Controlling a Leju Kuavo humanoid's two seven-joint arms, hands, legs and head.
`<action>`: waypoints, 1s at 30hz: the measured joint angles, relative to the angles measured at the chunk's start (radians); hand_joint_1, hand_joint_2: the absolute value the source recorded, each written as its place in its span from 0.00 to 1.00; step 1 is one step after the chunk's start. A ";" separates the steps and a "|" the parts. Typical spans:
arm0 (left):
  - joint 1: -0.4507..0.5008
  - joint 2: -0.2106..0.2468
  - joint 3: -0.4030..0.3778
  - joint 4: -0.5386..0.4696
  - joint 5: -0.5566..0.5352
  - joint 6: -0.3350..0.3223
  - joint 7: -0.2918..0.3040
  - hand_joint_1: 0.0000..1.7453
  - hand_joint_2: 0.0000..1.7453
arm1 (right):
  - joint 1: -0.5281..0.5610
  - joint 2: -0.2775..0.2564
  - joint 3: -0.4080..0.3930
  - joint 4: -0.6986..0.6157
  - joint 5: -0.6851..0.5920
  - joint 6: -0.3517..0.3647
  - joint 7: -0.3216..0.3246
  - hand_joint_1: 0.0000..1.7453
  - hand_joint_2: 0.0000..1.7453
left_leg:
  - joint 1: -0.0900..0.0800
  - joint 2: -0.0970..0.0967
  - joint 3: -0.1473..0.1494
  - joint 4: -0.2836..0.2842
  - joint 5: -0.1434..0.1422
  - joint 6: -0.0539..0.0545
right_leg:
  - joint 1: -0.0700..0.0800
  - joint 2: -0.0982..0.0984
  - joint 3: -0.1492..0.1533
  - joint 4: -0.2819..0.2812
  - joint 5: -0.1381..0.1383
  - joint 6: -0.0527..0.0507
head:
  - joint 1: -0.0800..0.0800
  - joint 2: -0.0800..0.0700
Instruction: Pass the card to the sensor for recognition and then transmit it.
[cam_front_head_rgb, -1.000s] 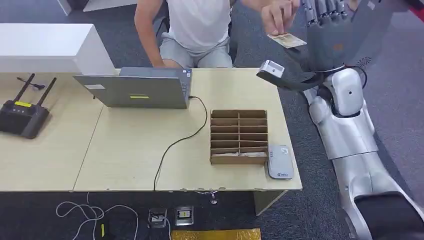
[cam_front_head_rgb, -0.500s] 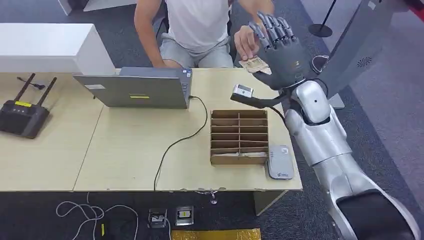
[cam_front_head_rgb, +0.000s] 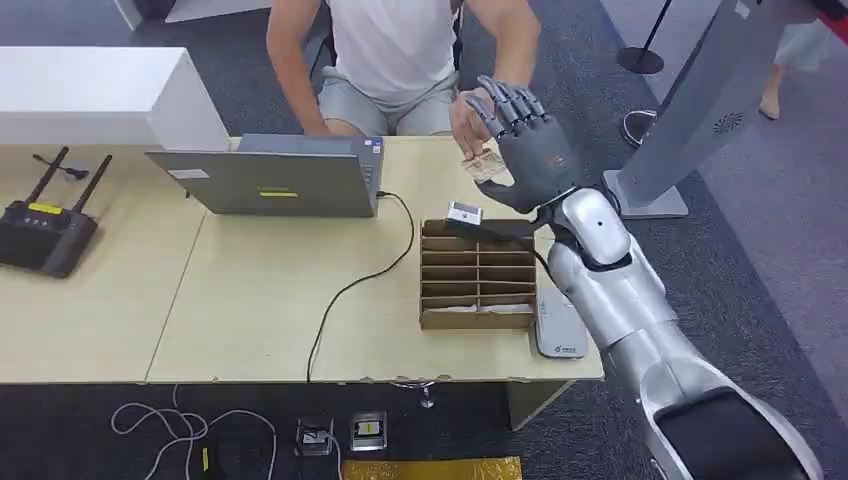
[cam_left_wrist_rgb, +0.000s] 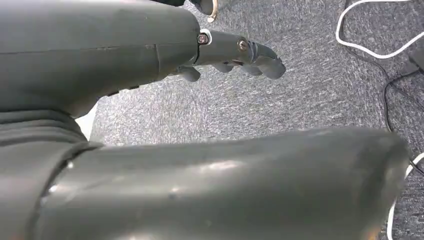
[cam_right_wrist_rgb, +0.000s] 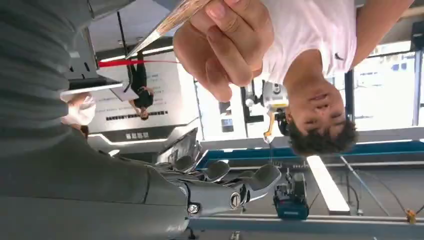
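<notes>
The right hand (cam_front_head_rgb: 530, 150) was raised over the far edge of the table (cam_front_head_rgb: 250, 300), palm toward the seated person, its fingers apart and gripping nothing. The card (cam_front_head_rgb: 487, 165) was just beside its palm, pinched in the person's hand (cam_front_head_rgb: 468, 118), probably offered so the robot could take it. The sensor (cam_front_head_rgb: 558, 325) lay near the cardboard organizer (cam_front_head_rgb: 478, 275). The left hand (cam_left_wrist_rgb: 235, 52) hung over the carpet, fingers loose and empty.

A pale wooden table (cam_front_head_rgb: 250, 300) stands on grey carpet (cam_front_head_rgb: 780, 250). A white cabinet (cam_front_head_rgb: 90, 95) adjoins its far left corner.
</notes>
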 joint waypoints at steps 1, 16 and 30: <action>0.000 0.000 0.000 0.000 0.000 0.000 0.000 0.00 0.00 | 0.002 0.000 0.003 0.002 -0.002 0.007 -0.001 1.00 1.00 | 0.000 0.000 0.000 0.000 0.000 0.000 | 0.000 0.000 0.000 0.000 0.000 0.000 | 0.000 0.000; 0.006 0.001 0.000 0.000 0.008 -0.009 0.000 0.00 0.00 | 0.049 0.003 0.047 0.008 -0.038 0.149 -0.013 1.00 1.00 | 0.000 0.000 0.000 0.000 0.000 0.000 | 0.000 0.000 0.000 0.000 0.000 0.000 | 0.000 0.000; 0.007 0.001 0.000 0.000 0.008 -0.011 0.000 0.00 0.00 | 0.051 0.002 0.052 0.009 -0.054 0.171 -0.020 1.00 1.00 | 0.000 0.001 0.000 0.000 0.000 0.000 | 0.000 0.000 -0.001 0.000 0.000 -0.001 | 0.000 0.000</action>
